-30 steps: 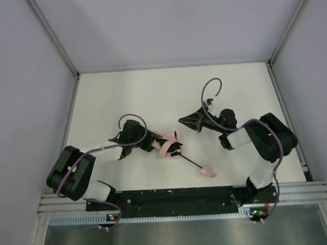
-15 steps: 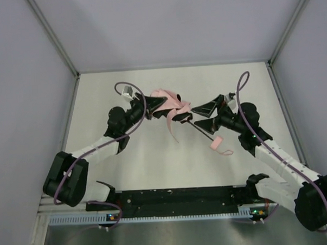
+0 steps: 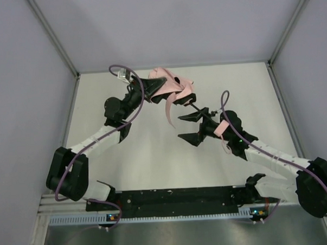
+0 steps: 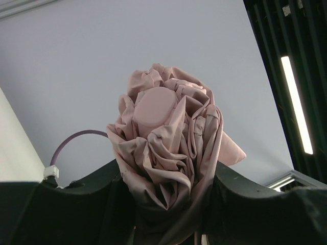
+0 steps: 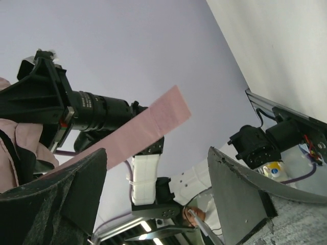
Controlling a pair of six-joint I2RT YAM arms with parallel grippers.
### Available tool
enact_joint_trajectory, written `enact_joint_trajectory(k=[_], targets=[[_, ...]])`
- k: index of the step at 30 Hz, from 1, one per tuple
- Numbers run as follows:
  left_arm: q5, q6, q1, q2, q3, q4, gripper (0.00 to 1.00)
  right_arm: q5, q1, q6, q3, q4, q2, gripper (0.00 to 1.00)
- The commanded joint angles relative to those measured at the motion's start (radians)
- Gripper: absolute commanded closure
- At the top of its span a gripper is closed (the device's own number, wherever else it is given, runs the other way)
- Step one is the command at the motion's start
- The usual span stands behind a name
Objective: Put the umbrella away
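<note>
My left gripper [image 3: 153, 89] is shut on the bunched pale pink canopy of the umbrella [image 3: 171, 85] and holds it raised near the back of the table. In the left wrist view the crumpled canopy [image 4: 166, 143] fills the gap between both fingers of the left gripper [image 4: 168, 204]. The thin black shaft [image 3: 201, 111] slants down to the right toward the pink handle [image 3: 220, 128], which lies against my right wrist. My right gripper [image 3: 190, 128] stands open just below the shaft. In the right wrist view a flat pink strap [image 5: 138, 127] crosses above the open right gripper [image 5: 158, 189].
A loose pink strap [image 3: 169, 116] hangs from the canopy over the white table [image 3: 143, 161]. Purple cables [image 3: 130, 88] loop off both wrists. Grey walls close in the sides and back. The black base rail [image 3: 172, 197] runs along the near edge.
The left arm has lifted the umbrella farther toward the back. The right gripper has opened and risen a little, beneath the shaft, with the handle now at its wrist.
</note>
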Motion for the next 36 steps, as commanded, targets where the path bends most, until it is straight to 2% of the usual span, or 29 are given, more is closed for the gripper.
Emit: enact_joint_trajectory(k=[1,8,13,21,25,31,36], targets=[[-0.022,-0.040,0.001,0.005,0.059,0.104,1.00,0.066,0.024,0.201,0.064,0.080,0.038,0.23],[-0.042,-0.071,-0.002,0.020,0.053,0.132,1.00,0.075,0.048,0.238,0.130,0.101,0.118,0.26],[-0.050,-0.071,-0.012,0.023,0.059,0.132,1.00,0.089,0.056,0.252,0.161,0.136,0.164,0.36],[-0.058,-0.082,-0.015,0.017,0.048,0.142,1.00,0.102,0.061,0.273,0.161,0.179,0.198,0.38],[-0.050,-0.088,-0.015,0.022,0.051,0.150,1.00,0.098,0.065,0.291,0.143,0.233,0.212,0.50],[-0.048,-0.100,-0.016,0.017,0.036,0.171,1.00,0.079,0.068,0.301,0.136,0.282,0.241,0.46],[-0.059,-0.106,-0.015,0.005,0.016,0.184,1.00,0.073,0.073,0.299,0.144,0.328,0.270,0.48]])
